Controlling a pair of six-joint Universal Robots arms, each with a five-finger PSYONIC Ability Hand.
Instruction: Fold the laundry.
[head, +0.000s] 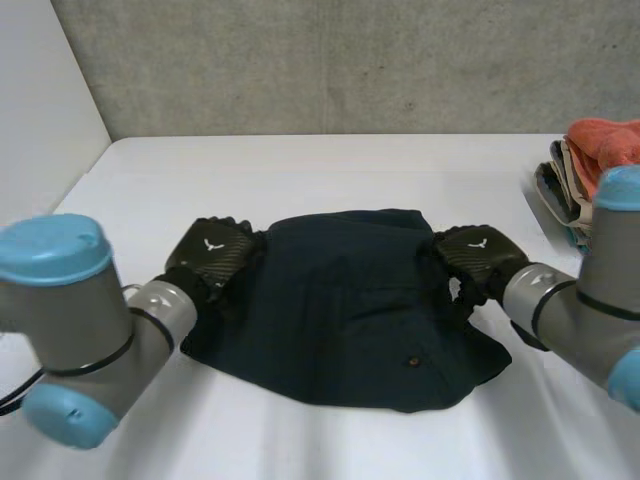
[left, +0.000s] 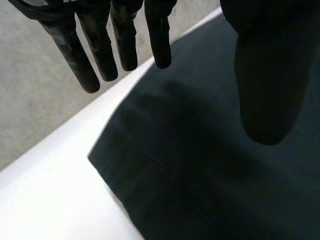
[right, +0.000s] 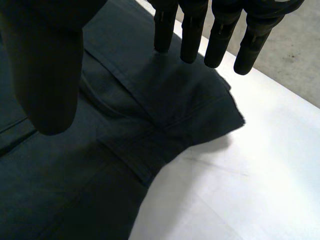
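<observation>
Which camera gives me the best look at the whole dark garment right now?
The head view: the dark garment lies whole on the table, left hand and right hand at its sides. The left wrist view gives one corner under open fingers; the right wrist view a seamed edge.

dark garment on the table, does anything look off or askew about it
Nothing torn or spilled. The dark garment is slightly uneven: by the right hand its edge is creased into ridges, while by the left hand it lies flat.
</observation>
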